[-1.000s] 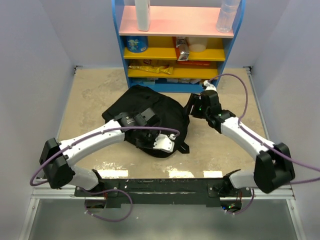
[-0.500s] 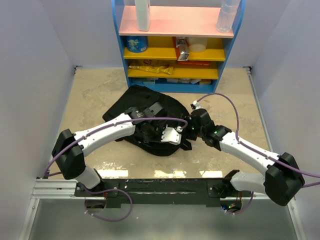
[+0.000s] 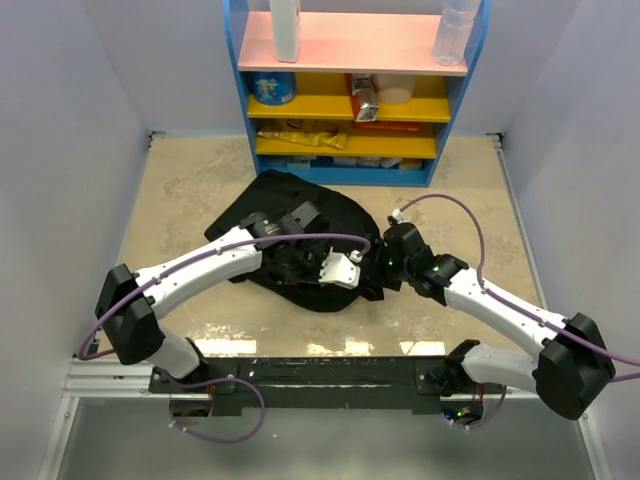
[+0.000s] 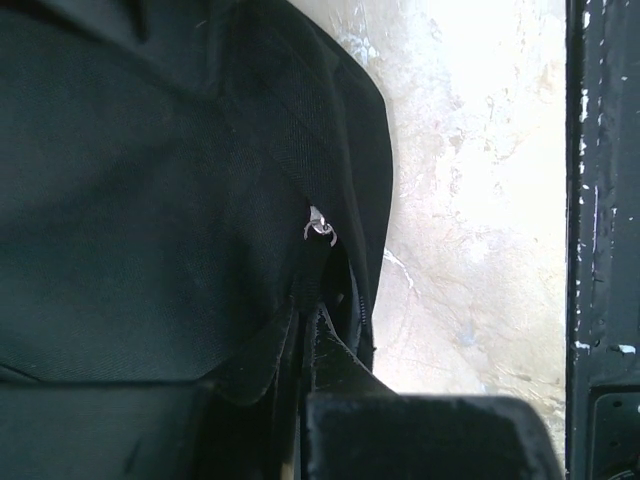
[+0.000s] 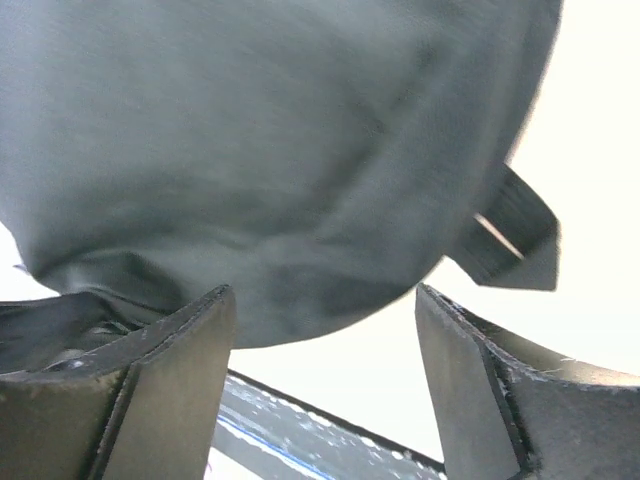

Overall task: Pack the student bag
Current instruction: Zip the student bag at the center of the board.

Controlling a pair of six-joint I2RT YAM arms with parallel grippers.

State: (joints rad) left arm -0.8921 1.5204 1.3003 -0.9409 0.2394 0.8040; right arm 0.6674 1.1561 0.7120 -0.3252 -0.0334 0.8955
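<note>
Seemingly the packing has hardly begun. The large soft black fabric backpack lies slumped mid-bench, and whether anything is inside cannot be told. Opening, filling and zipping all look to be left.

The left end effector presses into the bag's near side by a small silver zipper pull; its grip is too dark to tell. The right end effector gapes wide and empty at the bag's right edge.

The mottled beige bench sits between pale walls, with a blue shelf unit behind.
</note>
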